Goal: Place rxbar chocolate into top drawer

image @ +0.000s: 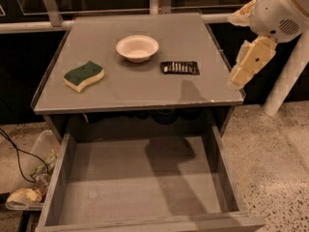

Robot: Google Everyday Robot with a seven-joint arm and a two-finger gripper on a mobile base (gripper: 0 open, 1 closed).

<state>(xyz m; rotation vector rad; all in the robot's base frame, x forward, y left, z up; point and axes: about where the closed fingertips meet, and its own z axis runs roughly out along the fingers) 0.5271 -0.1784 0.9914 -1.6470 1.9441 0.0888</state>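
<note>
The rxbar chocolate lies flat on the grey table top, right of centre, its black wrapper showing rows of white lettering. The top drawer is pulled out wide below the table's front edge, and nothing lies in it. My gripper hangs at the table's right edge, to the right of the bar and a little nearer the front, above the surface and apart from the bar. It holds nothing that I can see.
A white bowl stands just left of and behind the bar. A green-and-yellow sponge lies at the table's left. A bin with rubbish and a cable sit on the floor at left. The white tube at right is part of my arm.
</note>
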